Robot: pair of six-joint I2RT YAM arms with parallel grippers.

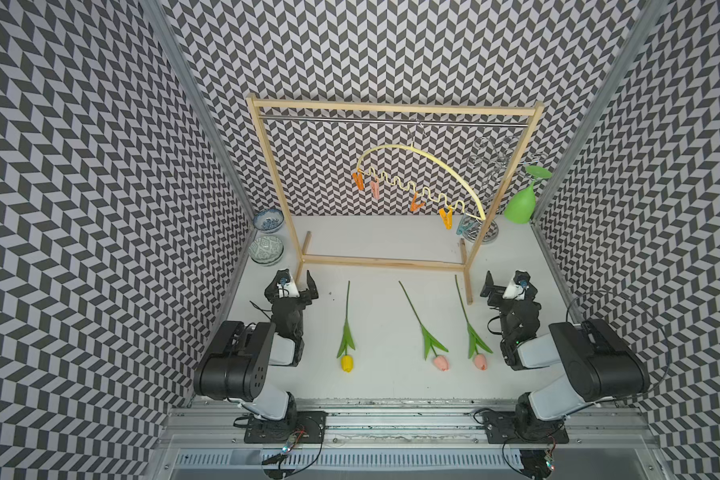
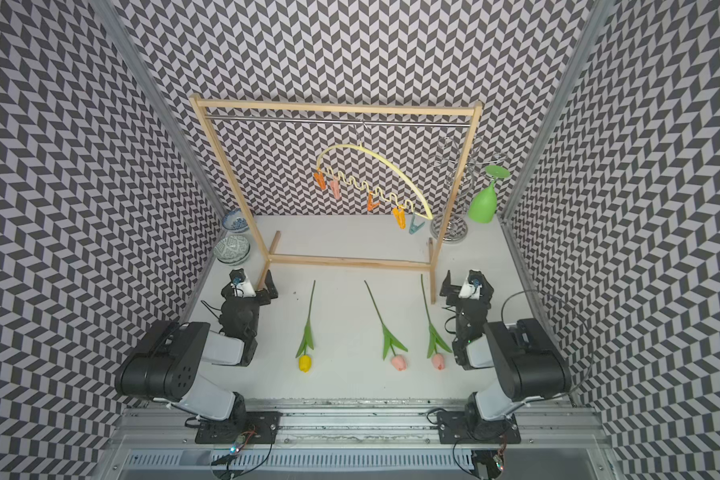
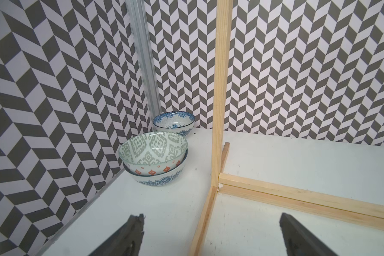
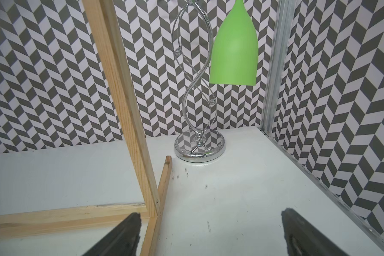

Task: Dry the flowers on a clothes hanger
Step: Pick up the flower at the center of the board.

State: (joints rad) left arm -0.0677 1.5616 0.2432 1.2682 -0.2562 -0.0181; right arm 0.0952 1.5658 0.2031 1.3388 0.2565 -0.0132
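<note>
Presently, three tulips lie flat on the white table (image 1: 391,390); both grippers are spread wide and empty.

The yellow tulip (image 1: 346,338) lies nearest the left gripper (image 3: 211,219), one pink tulip (image 1: 426,336) lies in the middle and another pink tulip (image 1: 473,338) lies beside the right gripper (image 4: 211,213); all three blooms point toward the arm bases, stems toward the wooden rack (image 1: 395,109); the pale yellow clothes hanger (image 1: 433,158) hangs tilted from the rack's metal rail (image 1: 350,120), well apart from the flowers, its clothespins (image 1: 415,203) (three orange, one pink, one blue) dangling from the wavy bar; each gripper is near a foot of the rack, fingers apart, holding nothing; beyond the left one sit stacked bowls (image 3: 153,159) and a blue-patterned bowl (image 3: 174,122); beyond the right one, a silver wire stand (image 4: 199,138) carries an upturned green goblet (image 4: 234,48).
</note>
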